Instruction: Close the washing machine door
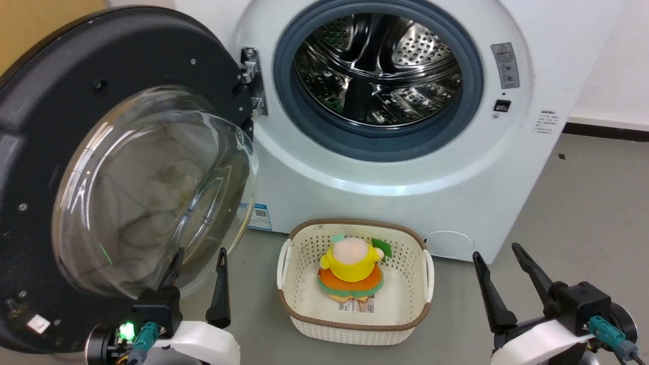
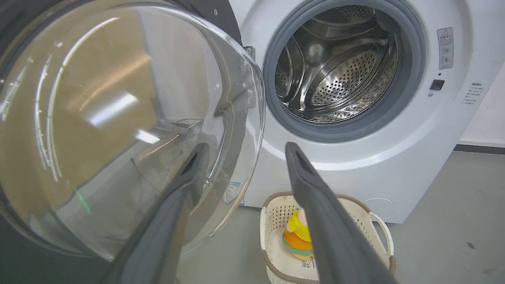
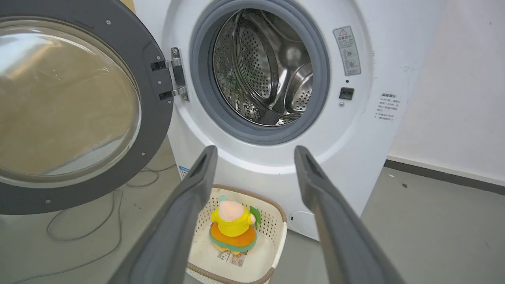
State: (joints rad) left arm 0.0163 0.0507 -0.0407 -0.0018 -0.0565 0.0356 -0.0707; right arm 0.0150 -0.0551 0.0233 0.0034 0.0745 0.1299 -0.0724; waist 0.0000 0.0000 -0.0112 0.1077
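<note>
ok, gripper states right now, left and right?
Left gripper: open, holding nothing, close to the washing machine door.
Right gripper: open, holding nothing.

Black-framed washing machine door (image 1: 147,187), white washing machine (image 1: 385,203), cream basket (image 1: 350,335)

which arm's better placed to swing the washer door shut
Left. The left gripper, open, sits right by the glass of the washing machine door, swung out to the robot's left. The right gripper, also open, hangs beyond the basket, well away from the door.
</note>
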